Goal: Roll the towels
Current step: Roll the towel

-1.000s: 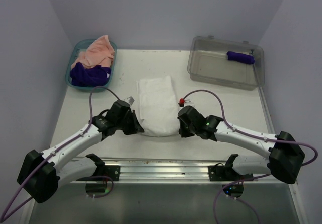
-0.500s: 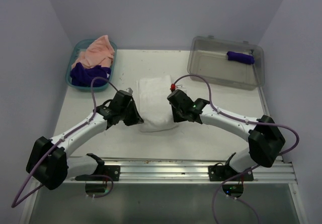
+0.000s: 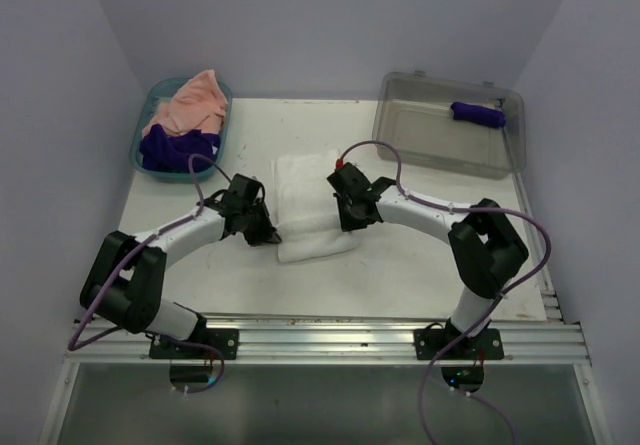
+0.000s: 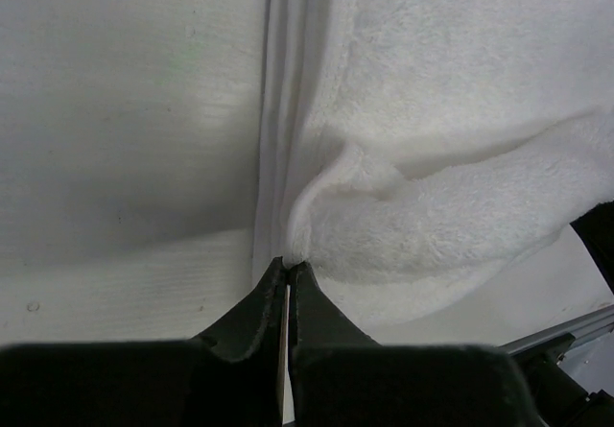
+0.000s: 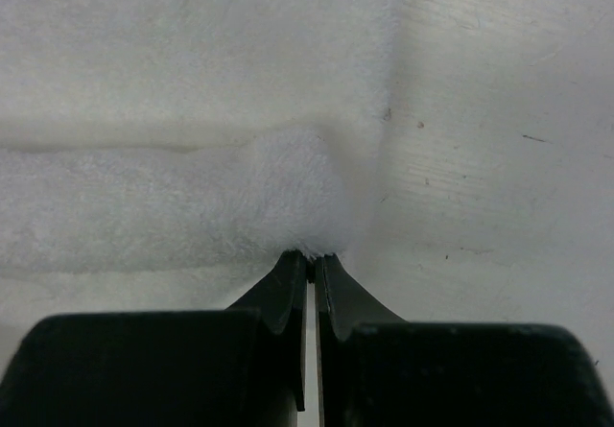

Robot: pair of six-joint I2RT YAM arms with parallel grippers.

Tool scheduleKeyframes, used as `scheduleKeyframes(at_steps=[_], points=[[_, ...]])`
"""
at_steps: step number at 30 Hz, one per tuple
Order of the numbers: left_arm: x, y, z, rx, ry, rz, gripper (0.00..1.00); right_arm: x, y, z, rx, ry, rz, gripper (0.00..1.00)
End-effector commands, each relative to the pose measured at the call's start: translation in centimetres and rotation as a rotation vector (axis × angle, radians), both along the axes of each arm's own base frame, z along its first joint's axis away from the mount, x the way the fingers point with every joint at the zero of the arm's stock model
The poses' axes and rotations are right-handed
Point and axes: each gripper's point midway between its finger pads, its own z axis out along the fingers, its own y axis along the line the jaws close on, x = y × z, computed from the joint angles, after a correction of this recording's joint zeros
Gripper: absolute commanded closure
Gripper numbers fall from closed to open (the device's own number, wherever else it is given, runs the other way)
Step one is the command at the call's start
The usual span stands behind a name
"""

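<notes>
Pale lilac walls (image 3: 330, 25) box in a white table (image 3: 420, 255), scuffed and speckled where the wrist cameras look down on it. At ten o'clock sits the teal basket (image 3: 136, 153) holding the peach towel (image 3: 190, 100) heaped over the purple towel (image 3: 175, 147). At two o'clock the clear grey bin (image 3: 420, 125) holds one purple roll (image 3: 478, 114). The white towel (image 3: 312, 195) lies at the table's centre, its six o'clock edge turned over into a fat first fold. I have the left gripper (image 4: 288, 273) at the fold's nine o'clock end and the right gripper (image 5: 312, 259) at its three o'clock end, both pinched fully closed on only a thin nip of pile. That shallow bite worries me: if I push toward twelve o'clock too briskly, I judge either corner could pull free and the fold would flop open. Uneven travel between the arms would skew the roll into a cone. The table looks smooth, so the whole towel might slide ahead rather than wind up.
</notes>
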Motion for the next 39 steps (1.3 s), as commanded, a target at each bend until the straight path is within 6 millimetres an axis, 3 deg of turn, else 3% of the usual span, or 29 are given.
scheduleKeyframes(at_steps=[1, 2, 4, 5, 7, 8, 9, 10, 12, 15, 20, 22, 23, 24, 25, 26, 28, 32, 35, 38, 39], points=[[1.8, -0.2, 0.9, 0.004, -0.052, -0.026, 0.97, 0.8, -0.1, -0.6, -0.018, 0.020, 0.002, 1.00], [2.0, -0.2, 1.3, 0.005, -0.063, -0.029, 0.87, 0.7, -0.2, -0.9, -0.022, 0.027, 0.002, 1.00], [2.3, 0.3, 2.9, 0.020, -0.110, -0.013, 0.78, 0.8, -0.3, -1.3, -0.028, 0.039, -0.003, 1.00], [2.5, 0.5, 3.7, 0.023, -0.134, -0.003, 0.64, 0.8, -0.4, -1.5, -0.032, 0.042, -0.005, 1.00], [2.6, 1.1, 6.1, 0.024, -0.202, 0.028, 0.57, 0.8, -0.4, -1.6, -0.031, 0.048, -0.008, 1.00], [2.7, 1.2, 6.9, 0.013, -0.226, 0.040, 0.57, 0.8, -0.4, -1.8, -0.031, 0.052, -0.012, 1.00], [1.7, 0.4, 7.5, -0.053, -0.232, 0.034, 0.58, 0.9, -0.4, -1.8, -0.028, 0.052, -0.014, 1.00], [2.1, -0.8, 8.4, -0.131, -0.281, 0.024, 0.60, 0.9, -0.3, -1.9, -0.020, 0.056, -0.016, 1.00], [0.3, -2.9, 8.0, -0.240, -0.267, -0.018, 0.64, 1.0, -0.1, -2.0, -0.016, 0.060, -0.020, 1.00], [0.7, -4.3, 7.7, -0.248, -0.268, -0.056, 0.69, 1.0, -0.1, -2.0, -0.008, 0.062, -0.029, 1.00], [2.5, -4.9, 7.2, -0.199, -0.285, -0.099, 0.71, 0.8, -0.3, -0.9, 0.006, 0.052, -0.036, 1.00], [3.6, -4.1, 5.5, -0.110, -0.255, -0.093, 0.73, 0.8, -0.1, 1.2, 0.065, -0.002, -0.037, 0.97], [3.8, -4.1, 4.2, -0.097, -0.221, -0.106, 0.77, 0.8, -0.2, 2.1, 0.088, -0.027, -0.036, 0.92], [4.3, -4.4, 4.6, -0.111, -0.225, -0.125, 0.79, 0.4, -0.3, 2.4, 0.102, -0.034, -0.028, 0.80], [4.4, -4.6, 4.4, -0.115, -0.222, -0.133, 0.79, 0.5, -0.1, 4.1, 0.138, -0.072, -0.023, 0.76], [4.4, -4.8, 4.1, -0.119, -0.215, -0.140, 0.80, 0.3, -0.4, 4.4, 0.141, -0.081, -0.022, 0.68], [4.7, -5.0, 4.2, -0.131, -0.227, -0.141, 0.80, 0.0, -0.4, 5.3, 0.160, -0.101, -0.017, 0.61], [5.2, -5.3, 4.6, -0.148, -0.238, -0.126, 0.80, -0.7, -0.2, 6.7, 0.192, -0.136, -0.013, 0.59], [5.2, -5.3, 4.2, -0.139, -0.224, -0.127, 0.80, 0.1, 0.8, 7.3, 0.211, -0.157, 0.007, 0.62], [4.9, -4.9, 3.3, -0.118, -0.201, -0.114, 0.81, 1.4, 1.8, 7.4, 0.204, -0.166, 0.028, 0.67], [4.9, -4.8, 3.2, -0.117, -0.197, -0.108, 0.81, 1.7, 2.4, 6.2, 0.197, -0.145, 0.039, 0.69]])
